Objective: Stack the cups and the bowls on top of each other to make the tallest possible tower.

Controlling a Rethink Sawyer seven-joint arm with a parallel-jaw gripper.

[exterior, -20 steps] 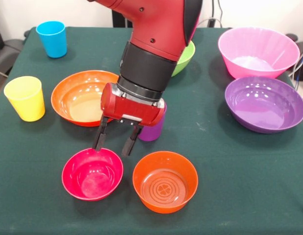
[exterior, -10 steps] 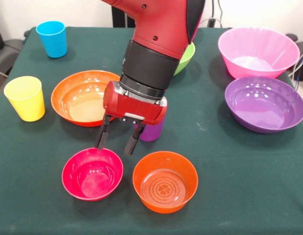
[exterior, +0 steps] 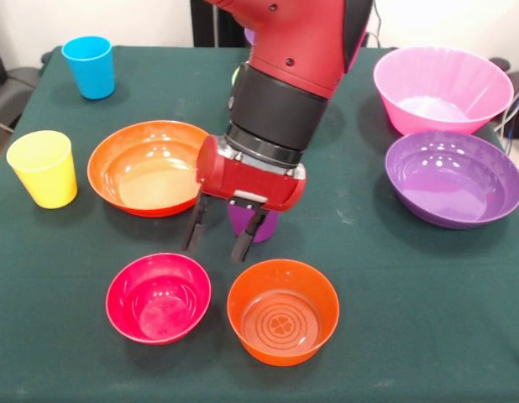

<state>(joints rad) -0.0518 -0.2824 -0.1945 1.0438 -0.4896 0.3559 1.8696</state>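
Front view, claw (exterior: 219,241): released, both fingers spread and pointing down, nothing between them; it hangs above the desk (exterior: 369,285), just behind the gap between red bowl (exterior: 159,297) and small orange bowl (exterior: 282,311).
Front view, cups: purple cup (exterior: 256,225) directly behind the claw, partly hidden; yellow cup (exterior: 43,168) and blue cup (exterior: 89,66) at left.
Front view, bowls: wide orange bowl (exterior: 144,167), purple bowl (exterior: 453,178), pink bowl (exterior: 442,89) all apart.
Tower: nothing stacked.

Glossy, smooth plastic bowls (exterior: 159,297) and cups (exterior: 44,168) sit on a matt dark green cloth table cover (exterior: 394,319).
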